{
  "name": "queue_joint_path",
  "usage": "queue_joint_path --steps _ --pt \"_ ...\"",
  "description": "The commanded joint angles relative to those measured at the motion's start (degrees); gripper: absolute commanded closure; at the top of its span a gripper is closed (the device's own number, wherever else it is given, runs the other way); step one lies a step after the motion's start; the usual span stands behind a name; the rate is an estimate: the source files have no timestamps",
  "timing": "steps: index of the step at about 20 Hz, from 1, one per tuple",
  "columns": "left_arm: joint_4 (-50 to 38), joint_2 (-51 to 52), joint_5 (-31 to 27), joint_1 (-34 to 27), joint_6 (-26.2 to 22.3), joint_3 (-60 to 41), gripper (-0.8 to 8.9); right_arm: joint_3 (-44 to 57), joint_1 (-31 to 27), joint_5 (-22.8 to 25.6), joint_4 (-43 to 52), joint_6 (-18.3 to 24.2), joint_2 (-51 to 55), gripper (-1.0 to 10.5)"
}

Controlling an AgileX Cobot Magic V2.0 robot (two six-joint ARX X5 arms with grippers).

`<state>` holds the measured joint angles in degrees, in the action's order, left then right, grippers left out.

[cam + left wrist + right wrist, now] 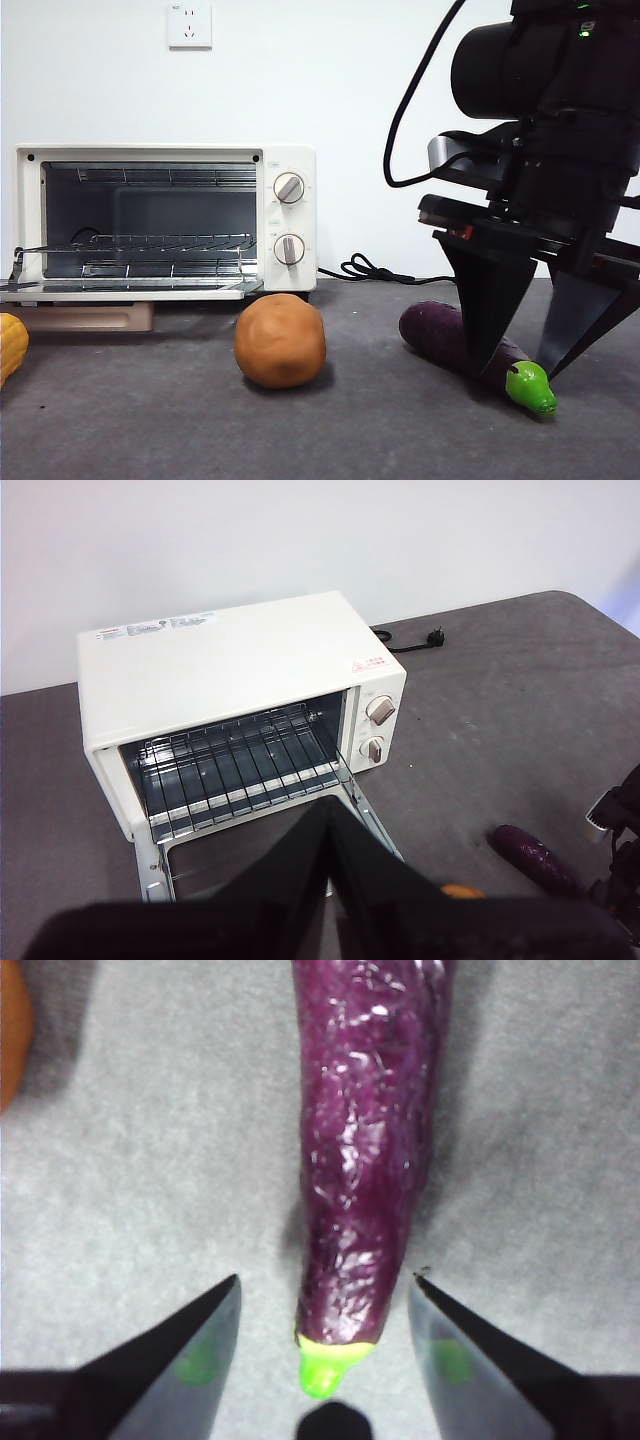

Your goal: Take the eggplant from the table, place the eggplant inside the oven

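Eggplant (365, 1160) on table (150, 430), right gripper (325, 1305) fingers apart astride, seemingly untouching.

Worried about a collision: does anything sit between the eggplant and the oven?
Yes. The orange-brown lump stands on the table between the eggplant and the oven, whose door lies open. The open right gripper straddles the eggplant.

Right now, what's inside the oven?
The oven stands open with only its wire rack inside; nothing lies on the rack. The eggplant is on the table, between the open jaws of the right gripper. The left gripper blocks part of the door.
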<state>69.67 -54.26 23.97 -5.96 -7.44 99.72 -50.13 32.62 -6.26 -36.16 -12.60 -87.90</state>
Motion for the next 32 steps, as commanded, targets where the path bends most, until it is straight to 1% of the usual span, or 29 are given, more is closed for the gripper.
queue_joint_path --steps 1,3,5,8,10,12,18,19,20,22,24,25,26,27,29,32 --pt "0.1 0.2 0.2 0.0 -0.1 -0.4 8.19 0.6 0.1 0.3 0.2 -1.4 -0.9 6.8" --pt "0.1 0.2 0.2 0.0 -0.2 -0.4 8.19 0.6 0.1 0.3 0.2 -1.3 -1.8 8.2" --pt "0.1 0.2 0.2 0.0 -0.2 -0.4 8.19 0.6 0.1 0.3 0.4 -1.3 -2.3 8.4" --pt "0.0 0.2 0.2 0.0 -0.3 -0.4 8.19 0.6 0.2 0.3 0.9 -0.5 -2.2 9.6" --pt "-0.1 0.1 0.0 0.0 -0.3 -0.4 8.19 0.5 0.4 0.3 1.1 -0.2 -1.8 9.6" --pt "-0.2 0.1 0.0 0.0 -0.3 -0.4 8.19 0.4 1.0 -1.0 0.6 0.2 -0.2 9.6" --pt "-0.5 -0.1 0.0 0.0 -0.3 -0.4 8.19 -2.8 2.8 -0.9 -4.0 1.0 10.8 9.6" --pt "-0.5 -0.2 0.0 0.0 -0.3 -0.4 8.19 -4.2 2.8 -1.8 -5.3 1.1 12.6 9.6" --pt "-0.5 -0.3 0.0 0.0 -0.3 -0.4 8.19 -5.6 2.8 -3.9 -6.5 1.3 13.6 9.6" --pt "-0.6 -0.3 0.0 0.0 -0.4 -0.4 8.19 -9.8 2.8 -10.3 -8.9 2.4 14.3 9.6" --pt "-1.1 -0.2 0.0 0.0 -0.7 -0.4 8.19 -13.1 3.1 -15.6 -7.8 2.3 13.8 9.6" --pt "-1.3 0.1 0.0 0.0 -0.7 -0.4 8.19 -14.4 3.7 -19.4 -6.3 1.9 13.1 9.6" --pt "-1.3 0.3 0.0 0.0 -0.7 -0.4 8.19 -15.6 4.2 -22.1 -4.7 0.6 12.1 9.6" --pt "-1.3 0.4 0.0 0.0 -0.7 -0.4 8.19 -16.8 4.2 -23.7 -3.7 0.0 10.8 9.6" --pt "-1.3 0.4 0.0 0.0 -0.7 -0.4 8.19 -19.5 4.3 -23.8 -3.6 -0.2 7.7 9.6" --pt "-1.3 0.5 0.0 0.0 -0.6 -0.4 8.19 -23.3 6.1 -24.6 -2.3 -1.2 1.5 9.6"
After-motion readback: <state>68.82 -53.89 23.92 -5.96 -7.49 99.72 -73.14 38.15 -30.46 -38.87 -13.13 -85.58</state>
